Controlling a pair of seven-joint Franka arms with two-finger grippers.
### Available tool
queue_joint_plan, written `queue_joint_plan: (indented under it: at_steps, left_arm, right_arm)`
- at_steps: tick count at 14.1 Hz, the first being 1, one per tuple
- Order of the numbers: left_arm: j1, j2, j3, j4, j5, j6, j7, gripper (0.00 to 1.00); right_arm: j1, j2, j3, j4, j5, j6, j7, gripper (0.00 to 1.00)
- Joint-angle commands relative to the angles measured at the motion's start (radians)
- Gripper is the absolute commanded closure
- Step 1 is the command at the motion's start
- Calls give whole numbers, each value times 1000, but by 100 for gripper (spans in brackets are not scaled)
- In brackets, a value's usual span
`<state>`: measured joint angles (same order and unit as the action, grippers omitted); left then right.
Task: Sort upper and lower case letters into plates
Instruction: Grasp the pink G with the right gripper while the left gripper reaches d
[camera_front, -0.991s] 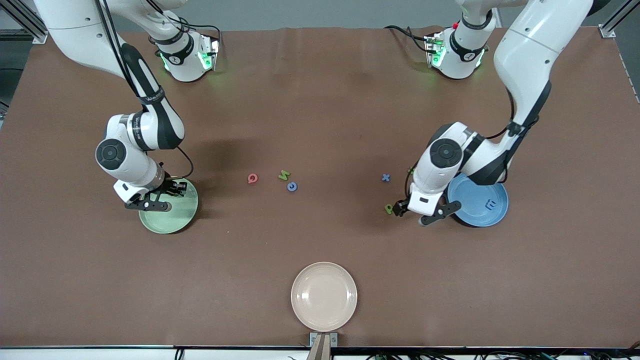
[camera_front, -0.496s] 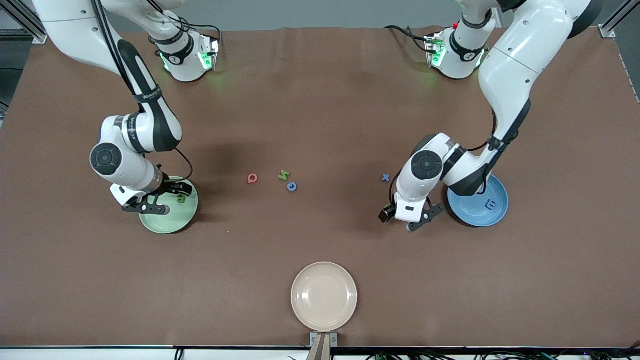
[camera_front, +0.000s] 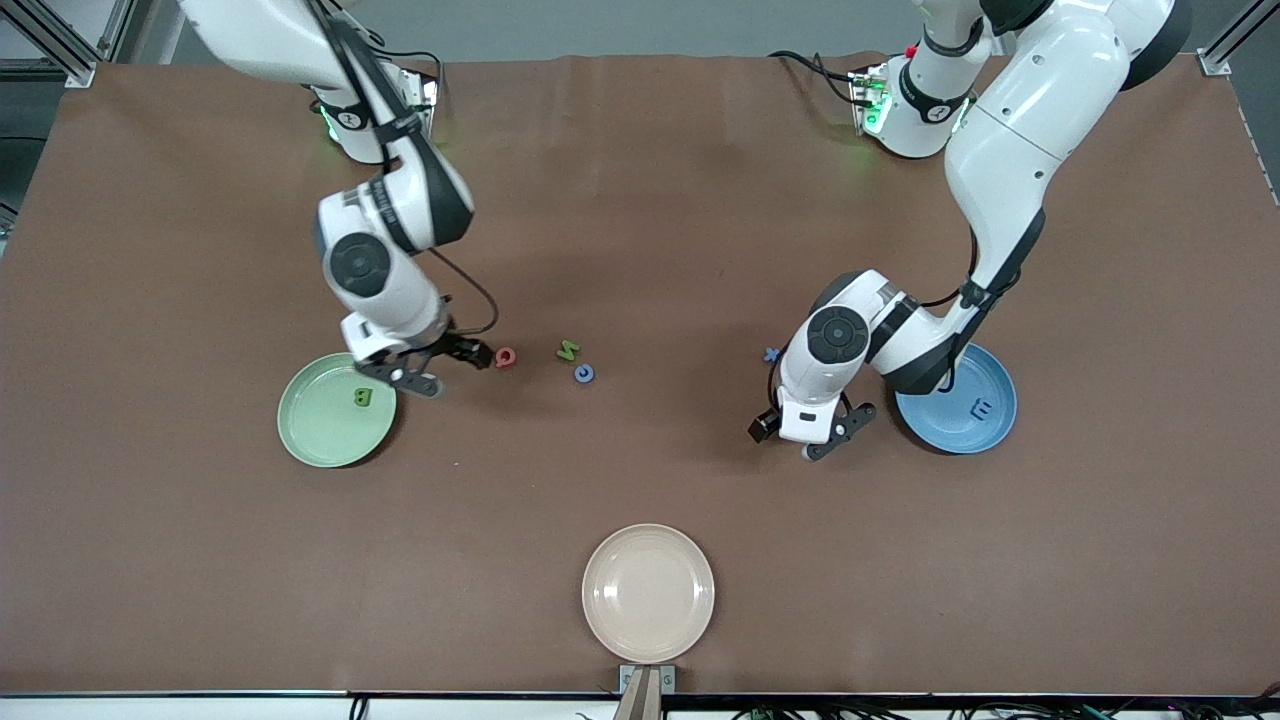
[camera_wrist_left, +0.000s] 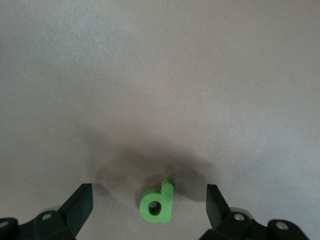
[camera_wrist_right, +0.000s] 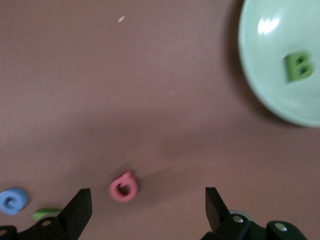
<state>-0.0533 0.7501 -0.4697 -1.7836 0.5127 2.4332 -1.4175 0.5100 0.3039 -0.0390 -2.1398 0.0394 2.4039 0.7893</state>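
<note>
My left gripper (camera_front: 800, 440) is open and low over the table beside the sky blue plate (camera_front: 950, 425). The green p (camera_wrist_left: 157, 204) lies between its jaws (camera_wrist_left: 149, 201) and is hidden in the front view. The blue E (camera_front: 983, 408) lies in the blue plate. My right gripper (camera_front: 452, 368) is open between the mint green plate (camera_front: 320, 435) and the red Q (camera_front: 505, 357). The Q (camera_wrist_right: 123, 187) lies on the table below its jaws (camera_wrist_right: 148, 206). The green B (camera_front: 362, 398) lies in the mint plate (camera_wrist_right: 270, 75). The green u is hidden.
The green N (camera_front: 568, 350) and blue C (camera_front: 584, 373) lie mid-table beside the Q. The blue x (camera_front: 771, 354) is partly hidden by the left arm. A beige plate (camera_front: 648, 592) sits at the table edge nearest the front camera.
My right gripper has left the mint plate, with the green B now lying in it, and moved to the red Q. My left gripper has moved from the blue plate's edge to over the p.
</note>
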Motion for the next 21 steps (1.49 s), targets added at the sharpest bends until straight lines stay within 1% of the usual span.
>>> queue_joint_plan:
  at_steps: [1,3,6,10,11,13,15,19,21]
  left_arm:
    - [-2,-8,-4,-11,-5,-13,-14,5]
    - [-2,-8,-7,-11,-5,-13,-15,17]
    - [3,-11,-23,-11,-6,-13,-15,29]
    - [10,-15,-43,-11,-6,-52,-14,34]
    - [10,-15,-43,-11,-6,-52,-14,38]
    - [12,-15,-43,-11,-6,-52,-14,48]
    - [13,-15,-43,-10,-6,-52,-12,55]
    - [16,-15,-43,-10,-5,-52,-9,55]
    - [18,-15,-43,-8,-5,-52,-8,55]
  right_arm:
    - [88,-8,-12,-58,14,99,129,0]
    - [123,21,-12,-66,14,139,168,0]
    - [124,59,-13,-66,13,178,176,0]
    - [124,107,-18,-66,1,228,174,11]
    - [122,115,-19,-66,-1,238,174,14]
    - [122,133,-21,-69,-1,261,174,21]
    - [122,138,-25,-71,-3,264,173,27]
    - [120,141,-28,-71,-7,264,171,41]
    - [119,141,-36,-72,-27,264,171,47]
